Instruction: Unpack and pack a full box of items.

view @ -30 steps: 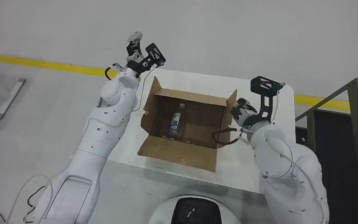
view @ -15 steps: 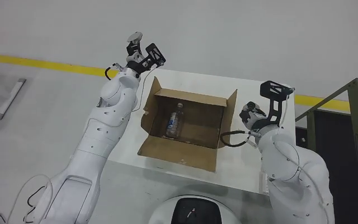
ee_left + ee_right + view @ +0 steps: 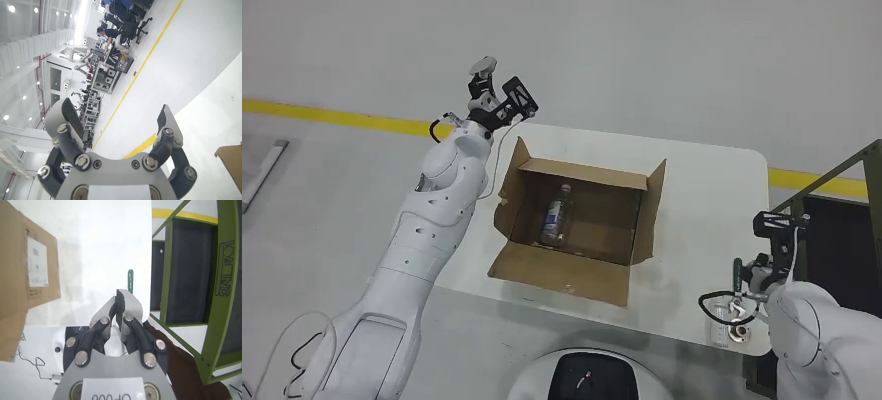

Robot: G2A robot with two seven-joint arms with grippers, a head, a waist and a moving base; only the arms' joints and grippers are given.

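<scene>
The cardboard box (image 3: 560, 272) stands open on the middle of the tabletop (image 3: 702, 190), somewhat nearer its left edge, with all four flaps folded outward. One plastic bottle (image 3: 556, 215) lies on its side on the box floor, close to the left wall, its cap toward the far edge. In the right wrist view the box's outer side wall (image 3: 17, 279) carries a white label. The left gripper (image 3: 117, 113) hangs raised at the far left corner of the tabletop, out past the box's far left flap. Its claw is released, the two ribbed pads (image 3: 70, 113) wide apart with nothing between them. A corner of a box flap (image 3: 228, 161) shows just beside it. The right gripper (image 3: 118, 302) sits at the right edge of the tabletop, toward the near right corner and well apart from the box. Its claw is clenched, pad against pad, and I see nothing gripped in it. Just beyond its tips a slim green item (image 3: 130, 279) lies flat on the tabletop along the right edge; what it is I cannot tell. A green metal frame (image 3: 213, 275) with a black panel stands just beside that right edge.
</scene>
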